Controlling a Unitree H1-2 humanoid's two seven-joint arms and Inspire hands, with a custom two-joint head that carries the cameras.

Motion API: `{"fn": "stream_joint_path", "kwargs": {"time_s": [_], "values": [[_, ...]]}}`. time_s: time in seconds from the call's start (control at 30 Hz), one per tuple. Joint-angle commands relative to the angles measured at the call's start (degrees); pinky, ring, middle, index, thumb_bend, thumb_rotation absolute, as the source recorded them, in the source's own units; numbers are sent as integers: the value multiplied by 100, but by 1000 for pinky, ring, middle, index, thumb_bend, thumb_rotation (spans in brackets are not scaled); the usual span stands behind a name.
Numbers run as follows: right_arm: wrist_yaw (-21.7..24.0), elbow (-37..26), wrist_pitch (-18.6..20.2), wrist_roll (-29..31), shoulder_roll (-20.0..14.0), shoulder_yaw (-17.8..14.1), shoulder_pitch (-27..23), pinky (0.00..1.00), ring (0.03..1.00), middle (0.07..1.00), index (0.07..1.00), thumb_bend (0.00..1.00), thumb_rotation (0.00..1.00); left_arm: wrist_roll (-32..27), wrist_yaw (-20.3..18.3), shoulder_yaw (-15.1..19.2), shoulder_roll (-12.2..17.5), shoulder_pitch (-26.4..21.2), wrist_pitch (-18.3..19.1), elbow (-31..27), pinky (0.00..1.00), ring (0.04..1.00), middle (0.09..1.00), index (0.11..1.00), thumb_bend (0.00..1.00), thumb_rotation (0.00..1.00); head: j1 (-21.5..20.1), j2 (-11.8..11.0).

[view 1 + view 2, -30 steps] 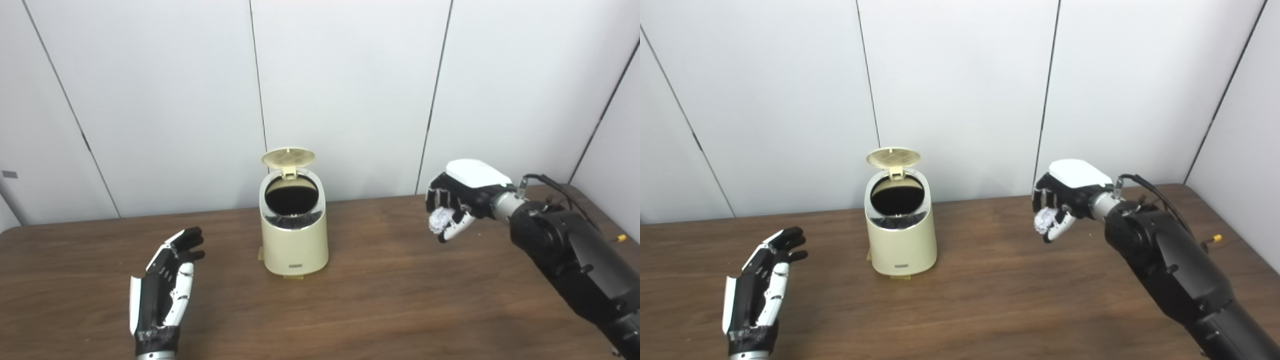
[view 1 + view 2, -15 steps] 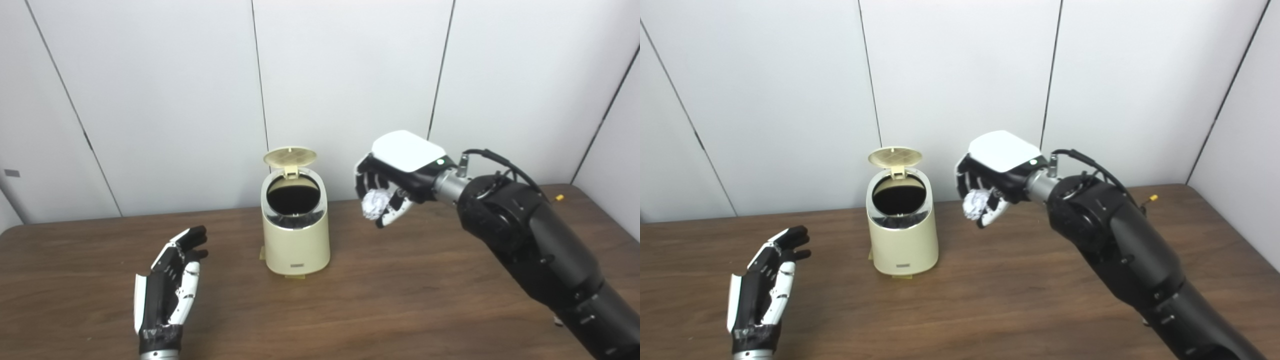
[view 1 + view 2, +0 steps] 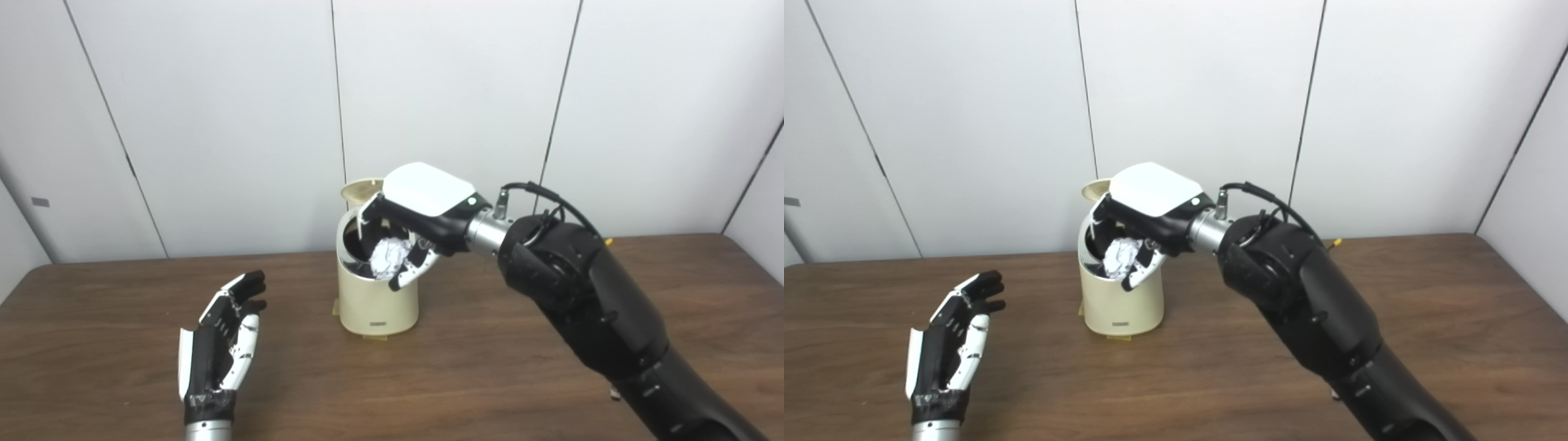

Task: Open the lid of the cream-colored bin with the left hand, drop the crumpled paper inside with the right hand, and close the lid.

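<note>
Crumpled paper [image 3: 389, 257] is what you need to watch now — it sits over the mouth of the cream-colored bin [image 3: 376, 300], held in your right hand [image 3: 416, 229], whose fingers are curled around it. The hand hangs just above the bin's opening, so the ball looks lined up with the dark hole, though you cannot tell from these views whether it is centred or nearer the bin's front rim.

The first step appears done: the lid [image 3: 361, 187] stands up behind the bin's opening, mostly hidden by the right hand. What is left, by my reading, is to let the fingers go so the paper falls inside, pull the hand clear of the bin, then bring the lid down.

Your left hand [image 3: 222, 340] is held above the table [image 3: 551, 392] well to the left of the bin, fingers half-curled and holding nothing — it will have to travel back to the bin for the closing.

The paper itself is a small white wad, creased all over, with grey shadows in its folds; it looks light and loosely packed, smaller than the bin's mouth.
</note>
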Motion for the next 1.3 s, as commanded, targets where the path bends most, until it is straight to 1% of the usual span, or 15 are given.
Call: {"fn": "stream_joint_path", "kwargs": {"time_s": [0.0, 0.17, 0.27, 0.3, 0.4, 0.5, 0.7, 0.8, 1.1, 1.2, 1.27], "values": [[-623, 120, -430, 21, 74, -103, -225, 325, 423, 559, 463, 510, 0, 219, 70, -106, -123, 318, -94, 221, 712, 784, 796, 778, 290, 569, 7, -10], [-1348, 620, -995, -98, 237, -47, -238, 326, 424, 564, 461, 509, 0, 197, 93, -124, -154, 322, -95, 204, 719, 786, 799, 780, 278, 519, 18, -40], [-1568, 824, -1095, -199, 337, -28, -250, 334, 427, 565, 459, 509, 0, 214, 100, -128, -149, 320, -79, 203, 717, 786, 799, 778, 277, 513, 23, -41], [-1719, 923, -1192, -251, 369, -17, -260, 336, 428, 566, 459, 509, 0, 208, 95, -132, -148, 325, -77, 195, 716, 787, 799, 778, 275, 510, 25, -42], [-2062, 1148, -1391, -400, 422, 17, -293, 310, 437, 576, 471, 491, 0, 200, 96, -137, -157, 338, -85, 173, 721, 789, 798, 780, 291, 516, 22, -41], [-2256, 1296, -1479, -510, 456, 31, -317, 313, 444, 575, 467, 490, 0, 213, 99, -147, -161, 355, -83, 140, 710, 780, 792, 776, 276, 502, 18, -36], [-2416, 1419, -1456, -680, 445, -7, -382, 306, 440, 578, 473, 489, 0, 145, 62, -162, -137, 367, -125, 172, 716, 780, 791, 774, 279, 582, 15, -30], [-2495, 1526, -1472, -795, 399, 4, -439, 305, 438, 580, 478, 488, 0, 179, 57, -178, -114, 377, -155, 173, 724, 783, 793, 776, 283, 606, 13, -28], [-2495, 1681, -1298, -1044, 315, -23, -503, 320, 444, 574, 470, 491, 0, 195, 65, -172, -113, 397, -81, 124, 716, 779, 790, 777, 286, 615, -9, -22], [-2540, 1687, -1240, -1171, 289, -38, -520, 321, 446, 575, 468, 491, 0, 186, 46, -181, -97, 393, -104, 135, 718, 780, 791, 775, 296, 617, -12, -22], [-2641, 1721, -1276, -1246, 256, -36, -545, 324, 445, 572, 469, 492, 0, 204, 57, -181, -98, 395, -114, 134, 718, 780, 790, 774, 292, 616, -10, -24]]}}
